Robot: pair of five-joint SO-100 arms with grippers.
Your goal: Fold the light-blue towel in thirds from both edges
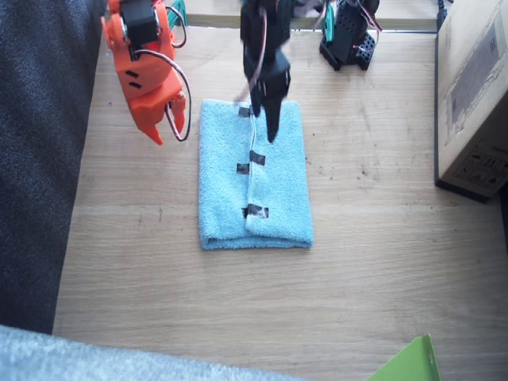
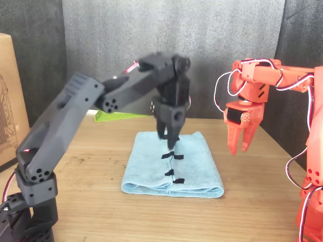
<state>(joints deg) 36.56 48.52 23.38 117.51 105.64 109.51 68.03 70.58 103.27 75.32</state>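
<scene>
The light-blue towel lies folded into a narrow rectangle in the middle of the wooden table. A taped edge runs lengthwise down its top, marked by three black strips, where the upper flap ends. My left gripper, the black one, hangs just above the far part of that seam, shut with nothing in it. My right gripper, the orange one, hovers off the towel's far corner, apart from the cloth, its fingers slightly open and empty.
A cardboard box stands at the table's side by the left arm. A green sheet corner pokes in at the near edge. Dark fabric borders the table beside the right arm.
</scene>
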